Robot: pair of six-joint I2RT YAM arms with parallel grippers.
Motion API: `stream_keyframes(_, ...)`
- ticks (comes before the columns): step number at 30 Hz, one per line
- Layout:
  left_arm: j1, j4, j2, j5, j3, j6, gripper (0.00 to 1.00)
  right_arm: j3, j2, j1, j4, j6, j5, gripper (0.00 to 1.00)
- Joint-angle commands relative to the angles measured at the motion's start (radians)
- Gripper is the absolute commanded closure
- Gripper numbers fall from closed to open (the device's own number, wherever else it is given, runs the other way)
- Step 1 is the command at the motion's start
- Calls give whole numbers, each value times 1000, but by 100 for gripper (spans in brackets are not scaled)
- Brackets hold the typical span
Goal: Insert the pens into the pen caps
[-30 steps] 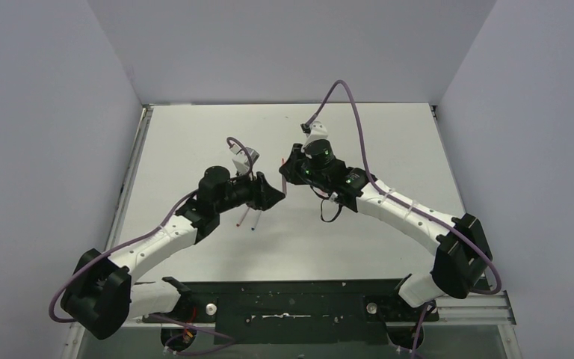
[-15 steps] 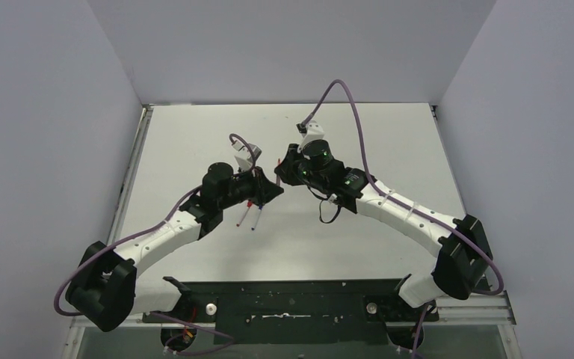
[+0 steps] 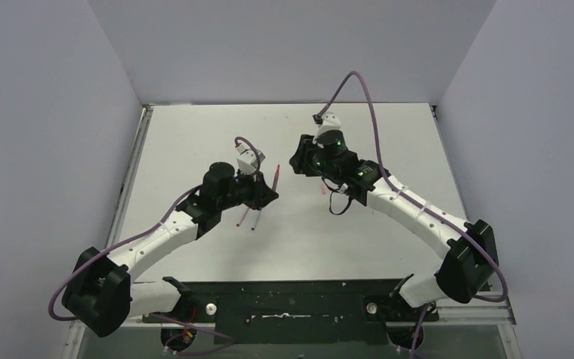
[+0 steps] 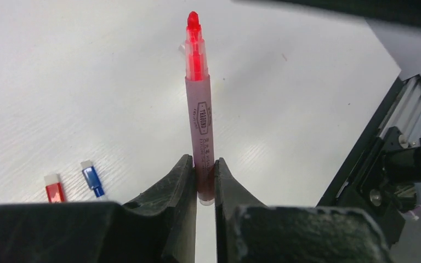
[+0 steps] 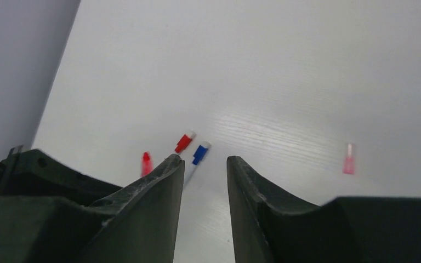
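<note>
Two pens lie side by side on the white worktop (image 3: 194, 134): the red-tipped pen (image 3: 241, 218) and the blue-tipped pen (image 3: 255, 220). They are just beside the left hand (image 4: 204, 167). That hand is squeezed tight on the bottom end of the pink pen (image 4: 200, 109) and holds it up off the worktop, with its red tip poking out. The right hand (image 5: 204, 164) has its fingers apart and holds nothing. The pink cap (image 5: 349, 159) lies alone on the worktop, well apart from the pens.
</note>
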Motion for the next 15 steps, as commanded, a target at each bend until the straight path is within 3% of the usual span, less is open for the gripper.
stream_keyframes(1, -3, -144, -54, -49, 44, 89, 100, 13, -54, -119, -81, -52, 25, 64)
stream_keyframes(10, -4, -330, -114, -80, 43, 117, 100, 29, 133, -179, -190, -124, 9, 62)
stream_keyframes(12, -5, -360, -132, -81, 51, 124, 100, 27, 174, -181, -176, -144, 14, 55)
stream_keyframes(15, -5, -410, -157, -73, 71, 140, 100, 34, 221, -190, -156, -166, 22, 53)
